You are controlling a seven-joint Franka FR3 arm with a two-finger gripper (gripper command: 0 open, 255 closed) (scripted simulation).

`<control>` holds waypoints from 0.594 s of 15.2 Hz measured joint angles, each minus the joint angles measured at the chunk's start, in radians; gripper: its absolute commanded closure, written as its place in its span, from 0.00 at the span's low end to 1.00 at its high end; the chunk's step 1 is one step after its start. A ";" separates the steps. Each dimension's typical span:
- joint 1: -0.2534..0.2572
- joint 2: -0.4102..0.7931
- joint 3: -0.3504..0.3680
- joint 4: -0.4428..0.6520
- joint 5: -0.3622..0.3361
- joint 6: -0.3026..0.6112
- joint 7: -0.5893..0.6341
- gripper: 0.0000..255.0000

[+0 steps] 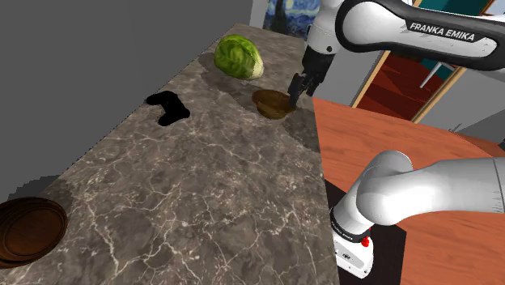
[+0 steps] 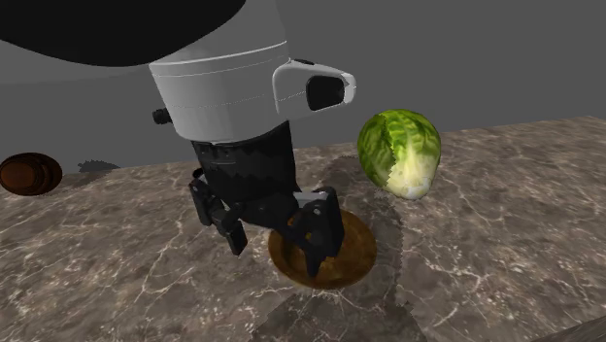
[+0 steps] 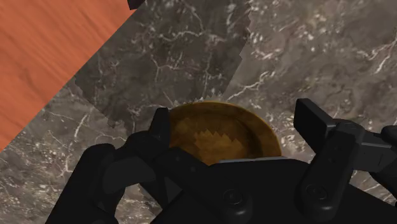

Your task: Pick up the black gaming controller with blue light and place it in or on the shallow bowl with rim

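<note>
I see a green cabbage (image 1: 239, 57) sitting on the dark, white-veined marble counter (image 1: 202, 186), near the grey wall (image 1: 81, 48). A dark brown ringed bowl (image 1: 28, 231) sits at the counter's other end, well apart from it. I make out an orange wood-grain surface (image 1: 388, 138) alongside the counter, and a swirly blue painting (image 1: 283, 14) behind.

bowl (image 3: 216, 133) below jaws: near rim hidden behind fingers (image 3: 160, 127) + gripper (image 3: 234, 116) body. 2nd ext view: one finger covers part of rim too. controller (image 1: 167, 108), well off from jaws: flat black blob, no detail legible. dark bowl (image 1: 32, 227), far from jaws, cut by pic edge.
</note>
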State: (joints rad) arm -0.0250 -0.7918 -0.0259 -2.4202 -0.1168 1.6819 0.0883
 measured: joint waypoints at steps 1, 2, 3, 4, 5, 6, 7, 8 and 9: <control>0.000 0.000 0.000 0.000 0.000 0.000 0.000 0.00; 0.003 0.014 0.007 0.007 0.007 0.005 0.010 0.00; 0.006 0.043 0.014 0.023 0.015 0.014 0.023 0.00; 0.011 0.074 0.027 0.040 0.027 0.023 0.042 0.00; 0.013 0.106 0.033 0.054 0.034 0.036 0.054 0.00; 0.018 0.139 0.045 0.076 0.045 0.042 0.072 0.00; 0.023 0.177 0.059 0.097 0.057 0.053 0.094 0.00; 0.026 0.202 0.067 0.112 0.065 0.060 0.108 0.00; 0.031 0.236 0.081 0.132 0.076 0.069 0.130 0.00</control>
State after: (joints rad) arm 0.0058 -0.5560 0.0546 -2.2877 -0.0411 1.7506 0.2178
